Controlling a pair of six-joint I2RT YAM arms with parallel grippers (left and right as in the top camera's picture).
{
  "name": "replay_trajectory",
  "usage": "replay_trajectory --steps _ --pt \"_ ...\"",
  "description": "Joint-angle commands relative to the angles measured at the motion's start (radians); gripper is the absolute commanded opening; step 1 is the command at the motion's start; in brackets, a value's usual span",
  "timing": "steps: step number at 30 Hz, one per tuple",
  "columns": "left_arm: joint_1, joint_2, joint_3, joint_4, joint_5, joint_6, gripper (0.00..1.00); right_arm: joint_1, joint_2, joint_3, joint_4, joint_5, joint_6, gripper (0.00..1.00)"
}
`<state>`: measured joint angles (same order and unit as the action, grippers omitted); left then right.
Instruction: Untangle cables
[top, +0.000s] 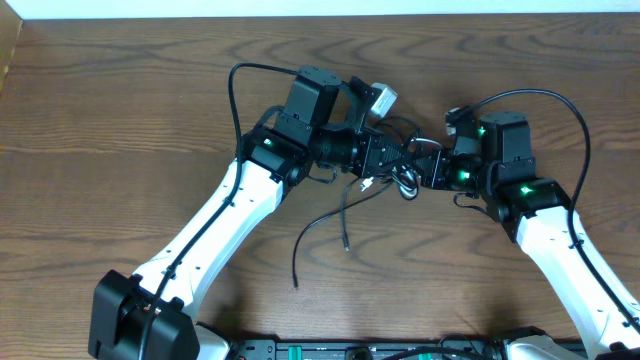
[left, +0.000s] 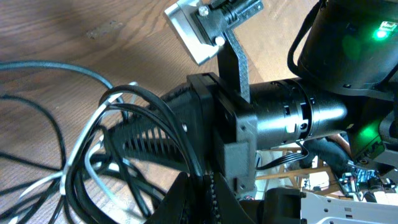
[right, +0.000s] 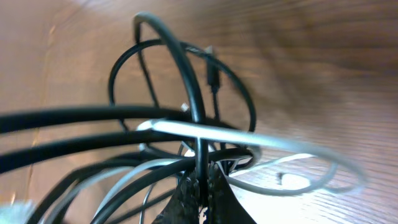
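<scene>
The cables (top: 403, 180) form a tangle of thin black cords and one white one at mid-table, between my two grippers. My left gripper (top: 398, 160) reaches in from the left. In the left wrist view, the left gripper (left: 202, 190) is shut on a black cable that rises between its jaws, with the white cable (left: 86, 132) looped beside it. My right gripper (top: 426, 170) comes in from the right. The right wrist view shows the right gripper (right: 202, 185) shut on an upright black cable (right: 198, 121), with the white cable (right: 249, 138) crossing just above its tips.
Two loose black cable ends (top: 345, 240) trail toward the table's front. The right arm's gripper body and camera mount (left: 261, 118) fill the left wrist view close ahead. Bare wooden table (top: 120, 120) lies all around.
</scene>
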<state>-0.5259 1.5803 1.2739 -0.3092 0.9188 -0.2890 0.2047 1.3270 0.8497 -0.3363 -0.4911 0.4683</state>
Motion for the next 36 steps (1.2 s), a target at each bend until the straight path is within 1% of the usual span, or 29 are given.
replay_trajectory --steps 1,3,4,5,8,9,11,15,18,19,21,22,23,24,25,27,29,30,32,34,36 --pt "-0.004 -0.013 0.006 -0.037 -0.007 0.028 0.08 -0.001 0.002 0.012 0.008 0.179 0.077 0.01" --pt "-0.004 -0.013 0.006 -0.122 -0.146 0.072 0.08 -0.011 0.000 0.013 0.011 0.206 0.068 0.01" --pt "-0.004 -0.013 0.006 -0.193 -0.292 0.100 0.07 -0.020 -0.002 0.013 0.007 0.208 0.040 0.01" --pt "-0.004 -0.013 0.006 -0.240 -0.403 0.106 0.08 -0.026 -0.005 0.013 0.002 0.209 0.024 0.01" --pt "-0.004 -0.012 0.006 -0.348 -0.679 0.106 0.08 -0.044 -0.016 0.013 -0.042 0.236 -0.014 0.01" --pt "-0.004 -0.012 0.006 -0.375 -0.716 0.106 0.14 -0.047 -0.017 0.013 -0.064 0.270 -0.014 0.01" --pt "-0.004 -0.012 0.005 -0.424 -0.725 0.105 0.16 -0.047 -0.017 0.013 -0.114 0.325 -0.014 0.01" --pt "-0.004 -0.012 -0.001 -0.493 -0.726 0.106 0.16 -0.046 -0.017 0.013 -0.170 0.275 -0.059 0.01" --pt "-0.004 -0.012 -0.013 -0.513 -0.727 0.105 0.17 -0.046 -0.017 0.013 -0.219 0.322 -0.056 0.01" --pt "-0.004 -0.012 -0.013 -0.513 -0.712 0.104 0.22 -0.046 -0.017 0.013 -0.238 0.346 -0.042 0.01" --pt "-0.004 -0.012 -0.013 -0.502 -0.623 0.105 0.27 -0.046 -0.017 0.013 -0.240 0.333 -0.043 0.01" --pt "-0.004 -0.012 -0.013 -0.486 -0.532 0.105 0.32 -0.046 -0.017 0.013 -0.235 0.315 -0.043 0.01" --pt "-0.004 -0.012 -0.013 -0.474 -0.480 0.105 0.36 -0.046 -0.017 0.013 -0.232 0.316 -0.043 0.01" --pt "-0.004 -0.011 -0.013 -0.466 -0.450 0.105 0.39 -0.046 -0.017 0.013 -0.232 0.316 -0.043 0.01" --pt "-0.004 -0.011 -0.014 -0.455 -0.412 0.105 0.46 -0.046 -0.017 0.013 -0.228 0.315 -0.043 0.01" --pt "-0.004 -0.011 -0.014 -0.452 -0.402 0.105 0.53 -0.046 -0.017 0.013 -0.212 0.271 -0.043 0.02" --pt "-0.004 -0.011 -0.014 -0.453 -0.403 0.106 0.59 -0.046 -0.017 0.013 -0.144 0.112 -0.073 0.07" --pt "-0.004 -0.011 -0.014 -0.452 -0.403 0.107 0.60 -0.046 -0.017 0.013 -0.105 0.047 -0.089 0.10" --pt "-0.004 -0.011 -0.014 -0.453 -0.410 0.117 0.61 -0.046 -0.017 0.013 0.036 -0.112 -0.092 0.24" --pt "-0.004 -0.011 -0.014 -0.453 -0.410 0.117 0.61 -0.046 -0.017 0.013 0.123 -0.183 -0.087 0.33" --pt "-0.004 -0.011 -0.014 -0.453 -0.410 0.117 0.61 -0.046 -0.017 0.013 0.154 -0.198 -0.083 0.36"
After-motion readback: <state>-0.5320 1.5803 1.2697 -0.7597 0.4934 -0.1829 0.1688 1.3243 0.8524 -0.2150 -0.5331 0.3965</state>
